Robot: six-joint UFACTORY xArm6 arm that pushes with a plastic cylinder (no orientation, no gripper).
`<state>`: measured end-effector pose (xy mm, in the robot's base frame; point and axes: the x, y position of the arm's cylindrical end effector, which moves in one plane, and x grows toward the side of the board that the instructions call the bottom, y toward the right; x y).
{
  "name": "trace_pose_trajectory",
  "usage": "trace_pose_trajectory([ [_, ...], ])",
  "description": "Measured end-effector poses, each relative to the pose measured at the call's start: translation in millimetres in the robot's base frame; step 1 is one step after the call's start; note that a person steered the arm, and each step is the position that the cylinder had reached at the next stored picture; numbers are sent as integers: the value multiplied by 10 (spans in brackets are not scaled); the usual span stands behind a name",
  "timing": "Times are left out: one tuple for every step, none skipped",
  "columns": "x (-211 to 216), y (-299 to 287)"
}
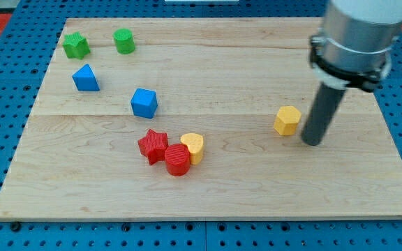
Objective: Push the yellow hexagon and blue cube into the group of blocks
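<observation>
Lower centre of the frame, the red star [153, 145], red cylinder [177, 160] and yellow heart [194, 147] sit clustered. My tip [313, 141], a bare tool grasping nothing, stands just right of the yellow hexagon [287, 120]. An off-centre push could spin it aside. The blue cube [144, 102] waits above the cluster.

- A green star [76, 46] and a green cylinder [124, 41] sit near the wooden board's [222, 188] top-left corner.
- A blue triangular block [85, 78] lies below them.
- Blue pegboard [5, 104] surrounds the board.
</observation>
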<state>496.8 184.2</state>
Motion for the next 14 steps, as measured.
trace_pose_trajectory([
  [-127,40],
  [-238,-63],
  [-349,-173],
  [-277,-964],
  [-223,-1674],
  [-608,-1339],
  [-522,-1762],
  [-372,-2094],
  [-382,-2072],
  [-577,-2142],
  [-878,-2308],
  [-787,-2921],
  [-803,-3566],
  [-803,-4035],
])
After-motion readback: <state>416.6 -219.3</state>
